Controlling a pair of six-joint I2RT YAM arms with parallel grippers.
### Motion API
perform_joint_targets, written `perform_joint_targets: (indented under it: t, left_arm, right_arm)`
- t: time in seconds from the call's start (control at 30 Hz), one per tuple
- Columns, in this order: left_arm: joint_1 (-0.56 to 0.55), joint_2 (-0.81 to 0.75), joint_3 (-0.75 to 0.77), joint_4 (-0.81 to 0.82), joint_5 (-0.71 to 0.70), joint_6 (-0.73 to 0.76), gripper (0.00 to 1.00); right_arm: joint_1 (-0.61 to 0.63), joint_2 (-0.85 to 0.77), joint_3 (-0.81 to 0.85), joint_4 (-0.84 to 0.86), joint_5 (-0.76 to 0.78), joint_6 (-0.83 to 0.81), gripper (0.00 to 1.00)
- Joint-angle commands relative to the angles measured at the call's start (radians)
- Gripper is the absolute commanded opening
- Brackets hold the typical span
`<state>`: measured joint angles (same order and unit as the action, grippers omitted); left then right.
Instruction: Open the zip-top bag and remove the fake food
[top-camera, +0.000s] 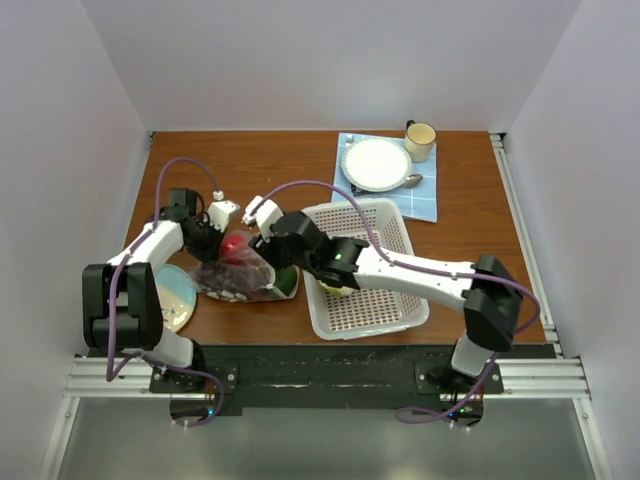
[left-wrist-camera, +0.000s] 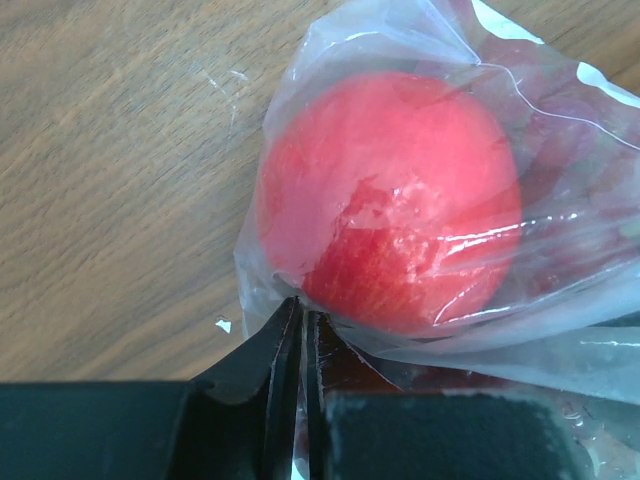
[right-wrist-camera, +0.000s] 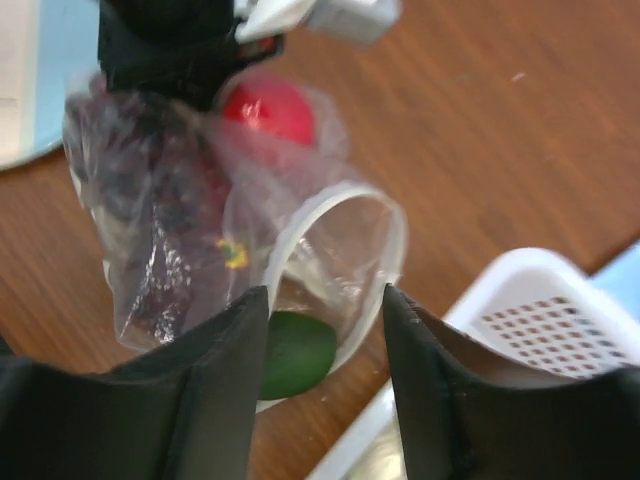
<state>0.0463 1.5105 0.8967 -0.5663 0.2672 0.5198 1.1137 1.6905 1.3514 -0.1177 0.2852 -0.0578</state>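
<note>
Toward the front of the bench (top-camera: 280, 165), the zip-top bag (top-camera: 238, 277) lies between a pale blue plate (top-camera: 180, 292) and a white perforated basket (top-camera: 372, 310). The left pincer (left-wrist-camera: 302, 306) is clenched on the bag's film beside the red toy fruit (left-wrist-camera: 390, 200). The right pincer (right-wrist-camera: 325, 300) hangs released at the bag's open mouth, near a green piece (right-wrist-camera: 296, 353). Beyond stand a white plate (top-camera: 377, 163) and cup (top-camera: 420, 139).

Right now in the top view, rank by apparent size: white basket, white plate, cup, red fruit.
1. white basket
2. white plate
3. cup
4. red fruit
Fruit is partly hidden in the zip-top bag, so cup versus fruit is unsure.
</note>
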Motion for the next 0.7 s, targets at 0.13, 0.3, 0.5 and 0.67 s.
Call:
perform_joint_targets:
  t: [0.13, 0.3, 0.5, 0.67]
  left_arm:
    - [-0.002, -0.007, -0.028, 0.008, -0.037, 0.052, 0.1]
    - [-0.002, -0.015, -0.036, 0.008, -0.045, 0.06, 0.09]
    - [-0.002, -0.039, -0.038, 0.002, -0.045, 0.066, 0.09]
    - [-0.002, -0.042, -0.03, -0.007, -0.045, 0.071, 0.09]
  right_arm:
    - [-0.047, -0.018, -0.182, 0.156, -0.078, 0.314, 0.43]
    - [-0.112, 0.014, -0.206, 0.139, -0.132, 0.326, 0.44]
    - [-0.164, 0.075, -0.175, 0.035, -0.095, 0.263, 0.46]
    - [-0.173, 0.061, -0.167, 0.047, -0.161, 0.195, 0.52]
